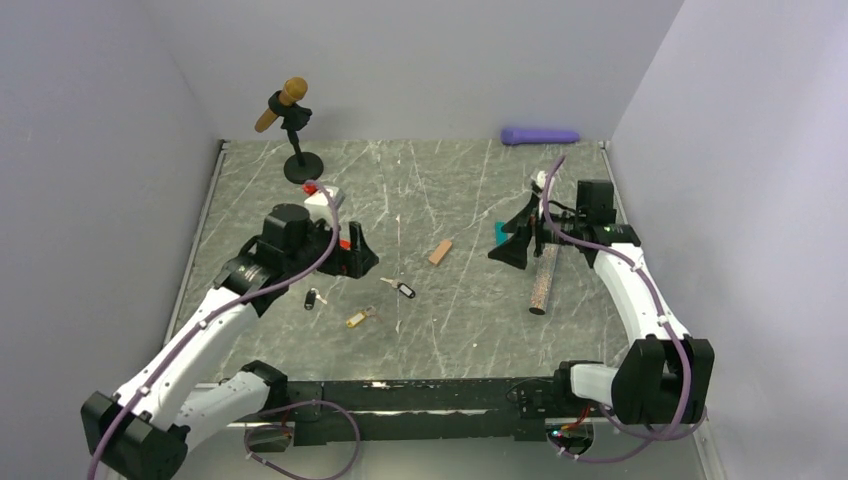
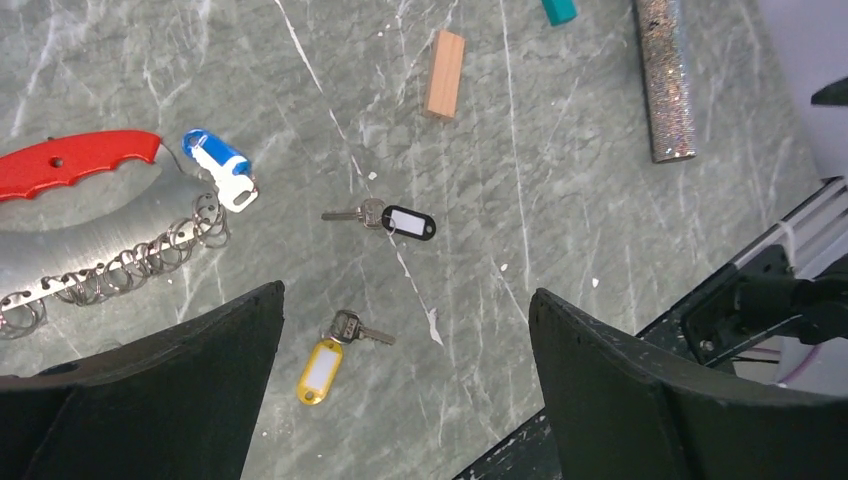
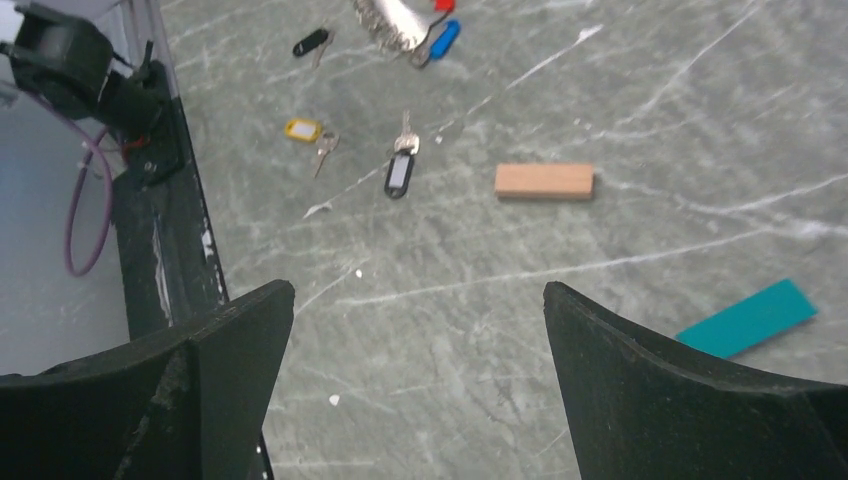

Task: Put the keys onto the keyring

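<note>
Keyring: I see the keyring (image 2: 110,215) lying flat on the surface (image 2: 560,250), at the left side of my left wrist view. It has a red handle on top and a row of small silver rings below.
Blue key: the blue-tag key (image 2: 220,165) lies right at the end of the red handle, up against the rings. I cannot tell if it is hooked on.
Black key: the black-tag key (image 2: 400,221) lies loose on the surface, apart from the keyring and more toward the middle.
Yellow key: the yellow-tag key (image 2: 320,368) lies loose too, closer to my side than the black one.
Other black key: a second black-tag key (image 1: 313,298) lies loose near the left arm, to the left of the yellow one.
Left jaws: they are wide open and hold nothing. They hang over the surface, above the loose keys and near the keyring.
Right jaws: they are wide open and hold nothing. They hang over the right side, well apart from the keys.
Tan block: the tan block (image 1: 439,252) lies flat between the keys and the right arm.
Teal block: the teal block (image 3: 748,318) lies flat near the right jaws.
Sparkly stick: the sparkly stick (image 1: 541,280) lies by the right arm.
Back of the surface: a microphone (image 1: 290,110) stands on a small stand, and a purple tube (image 1: 540,135) lies by the back wall.
</note>
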